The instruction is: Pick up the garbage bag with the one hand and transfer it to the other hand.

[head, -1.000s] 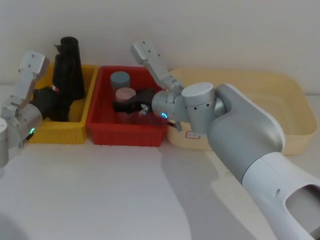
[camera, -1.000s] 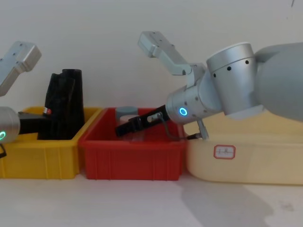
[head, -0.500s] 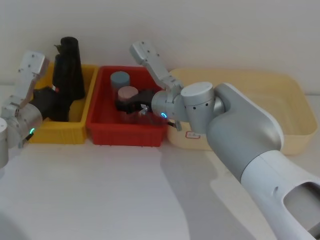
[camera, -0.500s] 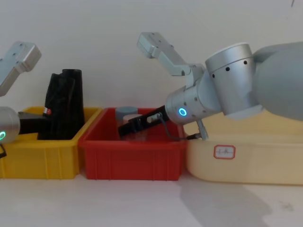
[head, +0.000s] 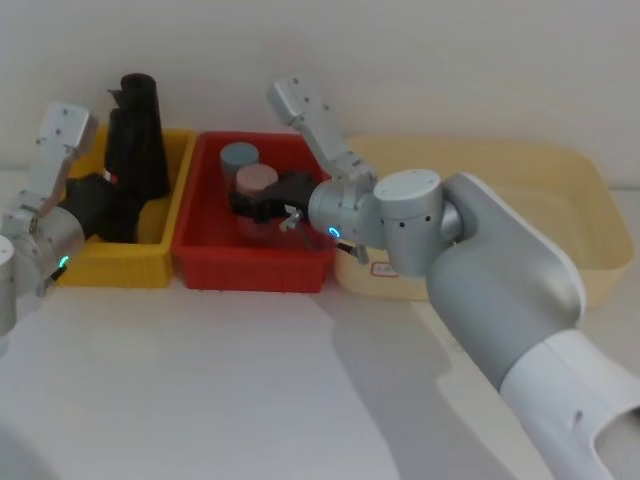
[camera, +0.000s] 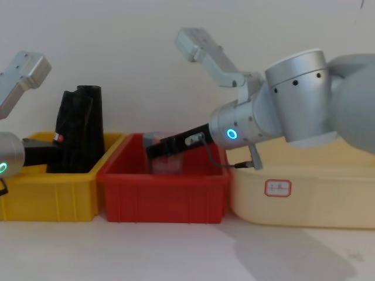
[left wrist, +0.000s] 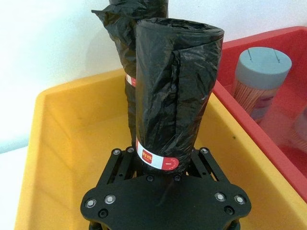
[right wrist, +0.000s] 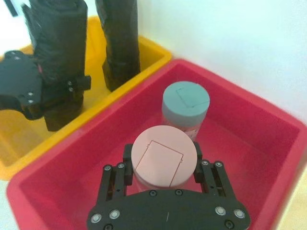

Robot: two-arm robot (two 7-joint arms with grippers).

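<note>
Left gripper (left wrist: 162, 154): fingers (left wrist: 123, 158) closed against both sides of the garbage bag (left wrist: 173, 86) at its red-labelled lower end. The bag stands upright inside the yellow bin (left wrist: 57, 143), just in front of a second black roll (left wrist: 117, 28). Right gripper (right wrist: 163, 165): fingers apart, straddling the pink-lidded jar (right wrist: 164, 151) in the red bin (right wrist: 244, 143).

Garbage bag (left wrist: 172, 91) — upright in yellow bin (left wrist: 62, 158).

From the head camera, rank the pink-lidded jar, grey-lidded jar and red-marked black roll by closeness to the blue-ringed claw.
1. Pink-lidded jar, right at the right gripper.
2. Grey-lidded jar, just behind, same red bin.
3. Garbage bag, leftward, in the yellow bin.
</note>
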